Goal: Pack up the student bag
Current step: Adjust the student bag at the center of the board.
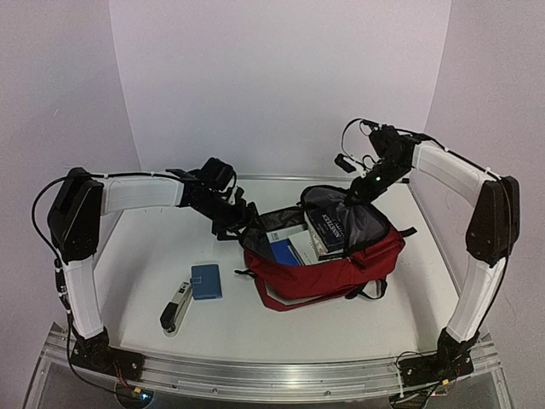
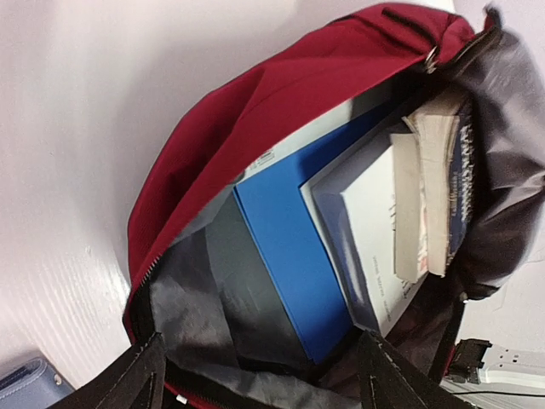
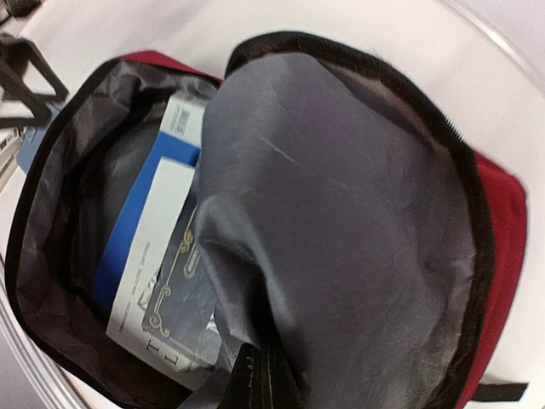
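right hand (image 3: 258,385), pressed together, is pinching the grey lining (image 3: 341,213) of the student bag (image 1: 336,271), holding its flap up; left hand (image 2: 262,358), fingers spread, is hovering at the open mouth. bag is lying mid-counter (image 1: 153,256), books (image 1: 322,232) showing inside.
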### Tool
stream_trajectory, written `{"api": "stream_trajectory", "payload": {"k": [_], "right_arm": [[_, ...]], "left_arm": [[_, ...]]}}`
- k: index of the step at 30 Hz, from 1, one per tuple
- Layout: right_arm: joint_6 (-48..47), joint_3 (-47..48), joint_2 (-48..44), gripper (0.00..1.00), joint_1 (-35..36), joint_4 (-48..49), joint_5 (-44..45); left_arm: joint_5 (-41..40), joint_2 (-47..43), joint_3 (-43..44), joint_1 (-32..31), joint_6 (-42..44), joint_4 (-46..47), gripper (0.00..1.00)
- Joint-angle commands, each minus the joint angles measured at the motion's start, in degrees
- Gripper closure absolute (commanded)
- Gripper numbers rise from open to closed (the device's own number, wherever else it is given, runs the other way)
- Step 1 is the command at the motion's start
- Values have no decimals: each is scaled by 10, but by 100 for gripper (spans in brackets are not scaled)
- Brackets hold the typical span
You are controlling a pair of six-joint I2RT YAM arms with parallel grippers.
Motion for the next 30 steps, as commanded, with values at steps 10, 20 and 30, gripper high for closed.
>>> {"api": "stream_trajectory", "payload": {"k": [10, 20, 30], "right_arm": [[7, 75, 1, 58, 76, -118, -83], [59, 75, 17, 31, -78, -142, -89], [71, 50, 69, 46, -82, -98, 36]], "left_arm": [[35, 46, 40, -1, 7, 27, 39], [33, 36, 42, -1, 14, 19, 40], [23, 28, 38, -1, 6, 15, 40]]}}
